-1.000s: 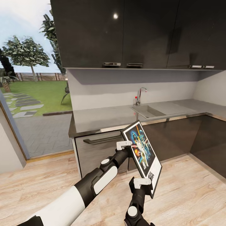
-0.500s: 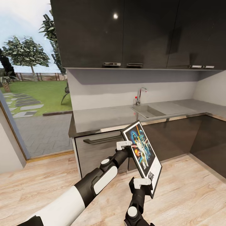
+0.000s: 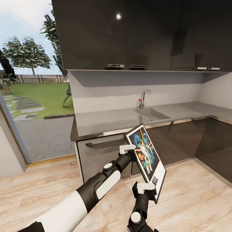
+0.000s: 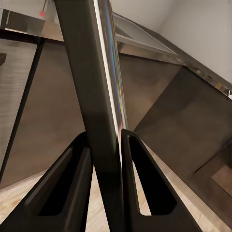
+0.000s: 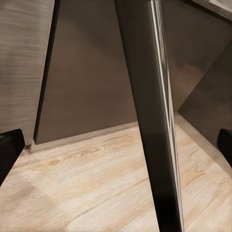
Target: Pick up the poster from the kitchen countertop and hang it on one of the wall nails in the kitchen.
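Seen edge-on, the poster (image 4: 99, 106) sits clamped between the left gripper's (image 4: 104, 150) dark fingers (image 4: 72, 183), tilted.

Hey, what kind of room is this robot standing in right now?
A home kitchen, most likely: a grey countertop with an inset sink and chrome tap, dark wall cabinets above, and a glass wall onto a garden.

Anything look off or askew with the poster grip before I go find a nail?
One thing: the poster is tilted rather than upright. The left gripper is shut on its edge, but in the right wrist view the right gripper's fingers stand wide apart, clear of the frame. No damage shows, and the kitchen countertop looks tidy.
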`<state>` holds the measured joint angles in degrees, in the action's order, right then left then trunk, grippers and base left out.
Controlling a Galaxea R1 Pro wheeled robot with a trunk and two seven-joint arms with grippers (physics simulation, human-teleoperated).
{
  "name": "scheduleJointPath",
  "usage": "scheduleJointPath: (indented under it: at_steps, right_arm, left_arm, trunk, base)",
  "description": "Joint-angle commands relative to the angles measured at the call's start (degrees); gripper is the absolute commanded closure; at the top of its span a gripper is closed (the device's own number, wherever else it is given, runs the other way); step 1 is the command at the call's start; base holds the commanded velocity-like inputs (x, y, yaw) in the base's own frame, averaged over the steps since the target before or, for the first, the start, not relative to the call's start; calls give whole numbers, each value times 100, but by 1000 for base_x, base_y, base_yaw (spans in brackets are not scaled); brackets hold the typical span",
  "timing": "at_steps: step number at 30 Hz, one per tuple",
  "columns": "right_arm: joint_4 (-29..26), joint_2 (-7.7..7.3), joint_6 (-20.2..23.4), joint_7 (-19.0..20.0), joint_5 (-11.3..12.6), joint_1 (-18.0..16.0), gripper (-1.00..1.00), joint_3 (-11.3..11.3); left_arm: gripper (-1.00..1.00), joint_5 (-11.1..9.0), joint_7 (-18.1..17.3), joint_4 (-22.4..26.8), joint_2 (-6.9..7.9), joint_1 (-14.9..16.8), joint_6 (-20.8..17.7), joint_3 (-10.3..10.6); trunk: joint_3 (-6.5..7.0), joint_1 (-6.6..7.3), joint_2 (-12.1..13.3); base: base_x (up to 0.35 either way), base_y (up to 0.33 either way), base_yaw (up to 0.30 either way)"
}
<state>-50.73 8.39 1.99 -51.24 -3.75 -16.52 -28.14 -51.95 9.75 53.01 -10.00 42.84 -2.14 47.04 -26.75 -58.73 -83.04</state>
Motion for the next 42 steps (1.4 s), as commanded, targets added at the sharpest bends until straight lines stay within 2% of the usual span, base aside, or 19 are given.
scheduleJointPath:
  at_steps: [1,3,4,23,24,42]
  right_arm:
    - [2,2,21,-27,-22,-5,-100,-8]
    - [2,0,21,-27,-22,-5,-100,-8]
    - [2,-2,23,-27,-23,-7,100,-4]
    - [2,-3,30,-27,-21,-9,100,1]
    - [2,-3,30,-27,-21,-9,100,1]
    - [19,-1,30,-27,-21,-8,100,1]
  left_arm:
    - [100,-26,35,8,0,5,-15,7]
    - [100,-26,35,8,0,4,-15,7]
    - [100,-26,35,8,0,4,-15,7]
    - [100,-26,35,15,0,5,-15,7]
    - [-100,-26,35,15,0,5,-15,7]
    - [-100,-26,29,21,0,5,-6,7]
  trunk:
    - [-6,0,-4]
    - [-6,0,-4]
    - [-6,0,-4]
    - [-6,0,-4]
    - [-6,0,-4]
    - [-6,0,-4]
  base:
    - [0,0,0]
    - [0,0,0]
    - [0,0,0]
    - [0,0,0]
    - [0,0,0]
    - [0,0,0]
